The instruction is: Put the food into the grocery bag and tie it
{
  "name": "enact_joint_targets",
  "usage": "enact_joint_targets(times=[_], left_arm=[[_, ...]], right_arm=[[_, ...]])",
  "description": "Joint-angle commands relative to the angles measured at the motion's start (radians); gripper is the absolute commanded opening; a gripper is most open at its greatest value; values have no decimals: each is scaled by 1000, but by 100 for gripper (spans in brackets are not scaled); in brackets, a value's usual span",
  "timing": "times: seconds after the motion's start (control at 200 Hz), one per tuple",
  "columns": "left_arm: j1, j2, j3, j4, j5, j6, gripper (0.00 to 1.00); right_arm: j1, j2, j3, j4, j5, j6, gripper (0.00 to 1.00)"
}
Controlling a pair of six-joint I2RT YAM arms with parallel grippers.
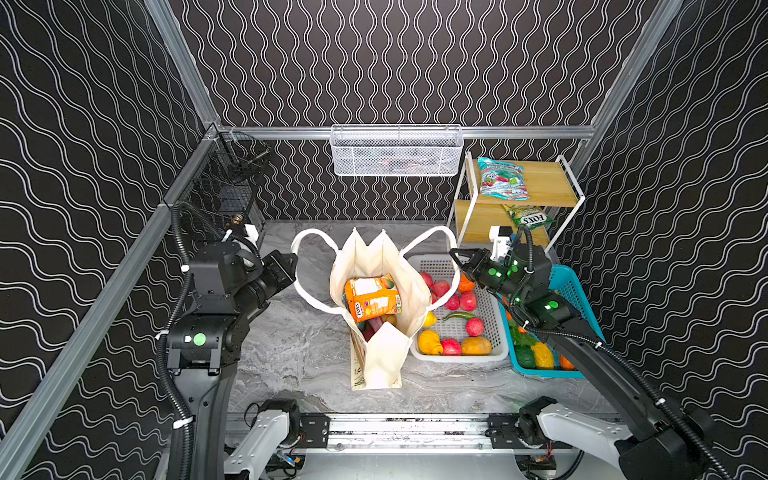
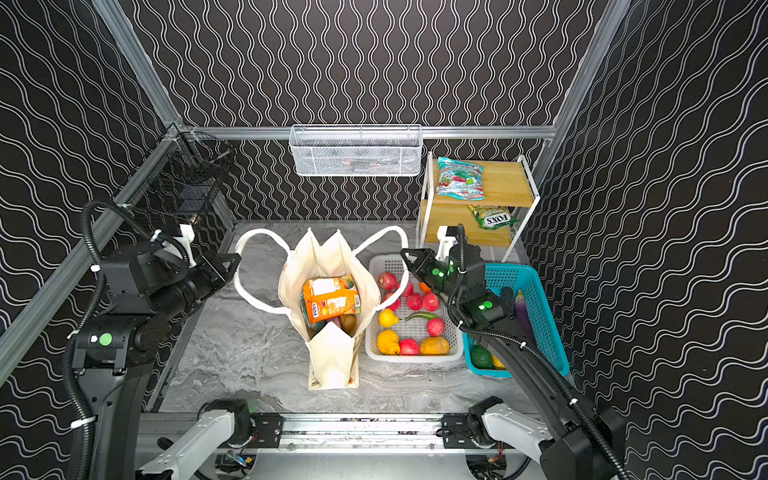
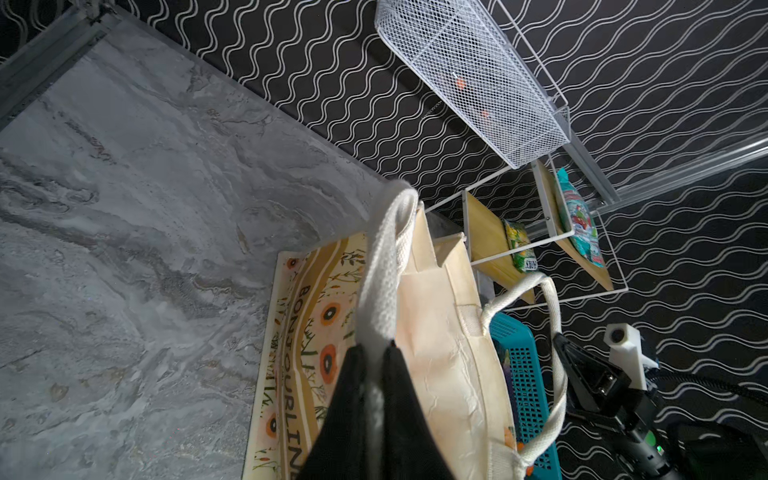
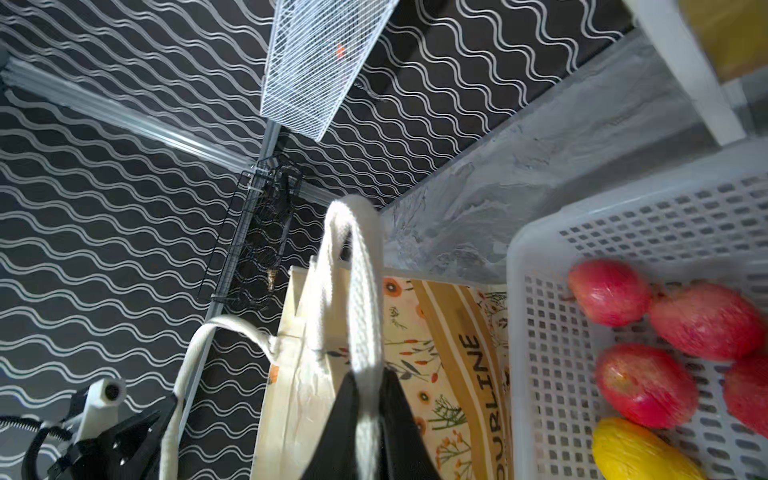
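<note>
Left gripper (image 3: 376, 349) clamps the left strap (image 3: 384, 266), right gripper (image 4: 368, 374) the right strap (image 4: 361, 291), of the "BONJOURLINE" grocery bag (image 3: 440, 324)

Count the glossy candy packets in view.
3: an orange packet inside the cream canvas tote bag, a teal packet on the top shelf of the wooden rack, a green packet on its lower shelf. More may lie hidden in the bag.
</note>
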Motion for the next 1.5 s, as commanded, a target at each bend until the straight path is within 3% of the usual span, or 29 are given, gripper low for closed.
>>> enact_joint_targets(times=[0.0, 0.22, 0.641, 1.031, 1.146, 1.492], left_arm=[[0, 15, 8, 94, 98, 14, 5], [-2, 43, 22, 173, 193, -13, 6], [-1, 56, 45, 201, 239, -52, 6], [-18, 51, -10, 293, 284, -121, 7], [-73, 57, -23, 306, 243, -127, 7], [-361, 132, -14, 369, 44, -118, 7]], right_arm=[[29, 18, 67, 55, -67, -58, 13], [145, 109, 192, 73, -129, -127, 12], [317, 282, 350, 41, -169, -228, 12], [378, 364, 332, 117, -210, -193, 11], [386, 384, 335, 134, -224, -185, 11], [398, 407, 329, 180, -230, -169, 10]])
